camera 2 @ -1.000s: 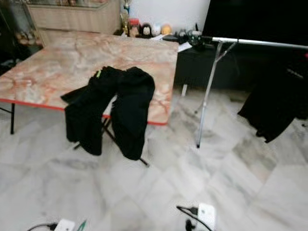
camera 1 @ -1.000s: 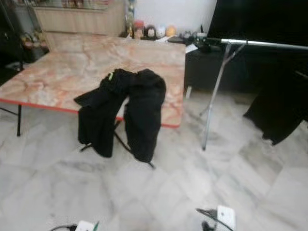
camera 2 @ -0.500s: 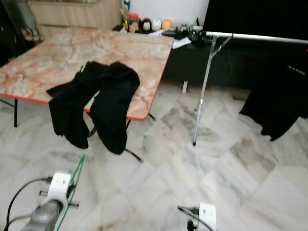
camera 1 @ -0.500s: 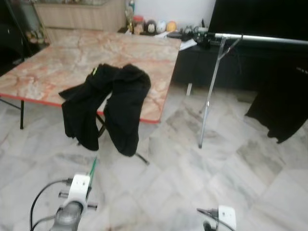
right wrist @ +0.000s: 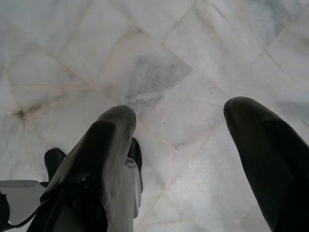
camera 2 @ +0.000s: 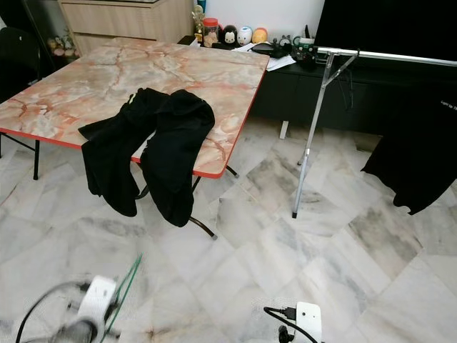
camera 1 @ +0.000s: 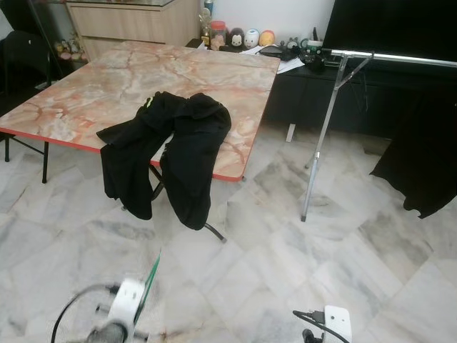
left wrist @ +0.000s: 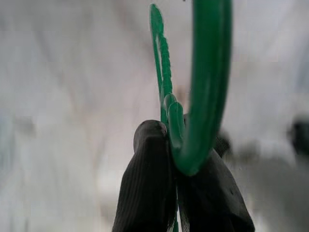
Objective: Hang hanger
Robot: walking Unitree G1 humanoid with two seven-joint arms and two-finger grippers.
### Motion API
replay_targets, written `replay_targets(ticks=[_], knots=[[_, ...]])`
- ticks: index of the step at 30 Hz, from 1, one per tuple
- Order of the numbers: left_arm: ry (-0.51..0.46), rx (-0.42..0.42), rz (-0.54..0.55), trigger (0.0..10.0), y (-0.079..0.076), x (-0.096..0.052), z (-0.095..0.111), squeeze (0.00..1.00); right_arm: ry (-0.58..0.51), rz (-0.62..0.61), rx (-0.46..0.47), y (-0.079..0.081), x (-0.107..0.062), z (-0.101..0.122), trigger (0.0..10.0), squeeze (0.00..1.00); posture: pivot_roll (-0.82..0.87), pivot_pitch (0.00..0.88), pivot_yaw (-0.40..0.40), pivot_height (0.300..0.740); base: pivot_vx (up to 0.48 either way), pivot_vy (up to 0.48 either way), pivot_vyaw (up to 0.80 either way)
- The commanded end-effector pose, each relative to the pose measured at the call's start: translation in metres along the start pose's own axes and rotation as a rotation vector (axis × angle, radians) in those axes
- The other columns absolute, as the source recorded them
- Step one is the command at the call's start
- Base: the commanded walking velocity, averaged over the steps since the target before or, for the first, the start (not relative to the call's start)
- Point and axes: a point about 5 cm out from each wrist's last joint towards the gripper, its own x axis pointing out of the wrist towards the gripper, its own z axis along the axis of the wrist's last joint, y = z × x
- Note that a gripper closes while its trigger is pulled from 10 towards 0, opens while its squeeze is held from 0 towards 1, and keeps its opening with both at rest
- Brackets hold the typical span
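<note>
My left gripper pinches a glossy green plastic hanger between matt black rubbery fingers. The floor is polished grey-veined marble, the table glossy pink marble-look, the clothes matt black cloth, the rack bright metal.

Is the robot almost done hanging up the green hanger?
Not yet. Done: the left gripper is shut on the green hanger, well above the floor. Left to do: carry it across to the silver clothes rail and hook it on. The right gripper is open over the floor.
</note>
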Motion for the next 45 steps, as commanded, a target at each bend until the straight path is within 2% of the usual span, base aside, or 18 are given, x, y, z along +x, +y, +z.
replay_targets(ticks=[1,5,9,12,14,17,27,32,39,45], knots=[[0.134,0.021,0.032,10.0,0.006,-0.006,-0.028,0.00,-0.003,-0.004,-0.015,-0.002,0.000,0.001,10.0,0.00,-0.04,0.000,-0.025,0.740,0.000,0.000,0.00],[0.178,0.024,0.032,10.0,0.005,-0.009,-0.039,0.00,-0.004,-0.004,-0.022,-0.003,0.000,0.001,10.0,0.00,-0.05,0.000,-0.025,0.740,0.000,0.000,0.00],[0.135,0.000,0.055,10.0,0.006,-0.005,-0.026,0.00,-0.001,-0.001,-0.032,-0.004,0.000,0.000,10.0,0.00,-0.04,0.000,-0.031,0.740,0.000,0.000,0.00],[0.124,0.022,0.064,10.0,0.005,-0.003,-0.019,0.00,0.000,0.001,-0.038,-0.004,0.000,0.000,10.0,0.00,-0.03,0.000,-0.034,0.740,0.000,0.000,0.00],[0.110,0.067,0.049,10.0,0.002,0.000,-0.010,0.00,-0.002,0.008,-0.052,-0.004,0.000,0.000,10.0,0.00,-0.05,0.000,-0.022,0.740,0.000,-0.296,0.00],[0.110,0.083,0.041,10.0,0.002,0.000,-0.008,0.00,-0.005,0.004,-0.044,-0.003,0.000,0.000,10.0,0.00,-0.06,0.000,-0.011,0.740,0.000,-0.340,0.00],[0.120,0.089,0.033,10.0,-0.001,0.000,-0.012,0.00,0.007,0.002,-0.041,-0.002,-0.001,-0.003,10.0,0.00,-0.05,0.000,-0.016,0.740,0.000,-0.401,0.00],[0.137,0.086,0.027,10.0,-0.005,-0.002,-0.019,0.00,0.016,0.013,-0.086,-0.002,0.000,-0.002,10.0,0.00,-0.04,0.000,-0.025,0.740,0.000,-0.407,0.00],[0.152,0.077,0.030,10.0,-0.002,-0.004,-0.024,0.00,-0.006,0.040,-0.123,0.001,0.000,0.002,10.0,0.00,-0.04,0.000,-0.013,0.740,0.000,-0.406,0.00],[0.149,0.082,0.023,10.0,-0.003,-0.004,-0.023,0.00,-0.003,0.037,-0.126,0.002,0.001,0.003,10.0,0.00,-0.05,0.000,-0.006,0.740,0.000,-0.406,0.00]])
